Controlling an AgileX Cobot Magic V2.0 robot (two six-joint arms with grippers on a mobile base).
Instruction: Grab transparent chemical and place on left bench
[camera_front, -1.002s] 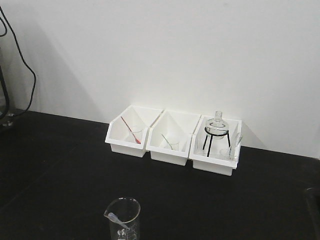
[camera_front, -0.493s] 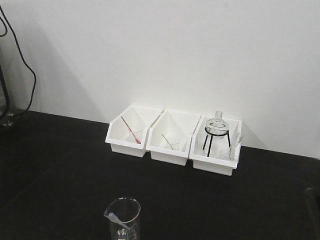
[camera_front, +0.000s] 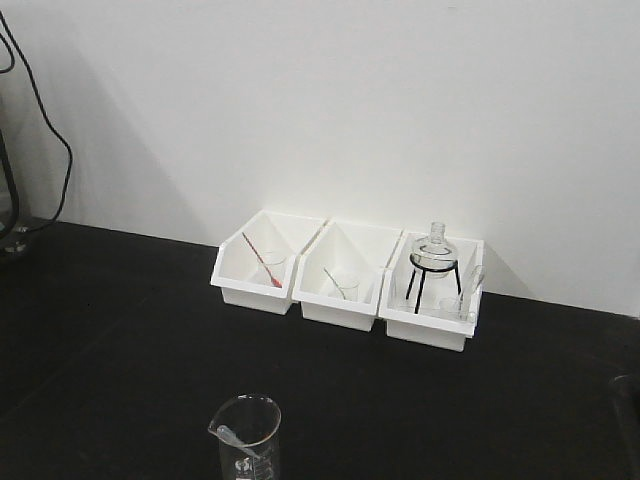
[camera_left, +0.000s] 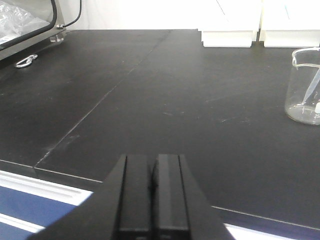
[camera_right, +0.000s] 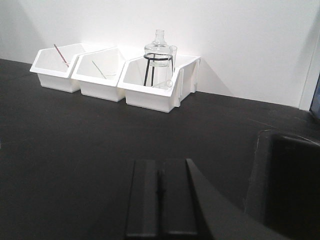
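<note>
Left gripper: the two black fingers are pressed together, with only a thin line between them; nothing is held. It hangs low above the near edge of the bench, well apart from the beaker.
Right gripper: the fingers are also closed against each other and hold nothing. It is above the dark top, and it faces the bins at the far side.
Transparent chemical: a clear glass beaker with a pour spout and white marks. It stands upright on the near part of the black top, free of both grippers. A thin clear dropper leans inside it. In the left wrist view the beaker is at the far right.
Left bench: a long matte black top along a plain white wall.
White bins: three in a row at the far side, touching one another.
Round flask: it sits on a black tripod in the right bin.
Red stick: it leans in the left bin.
</note>
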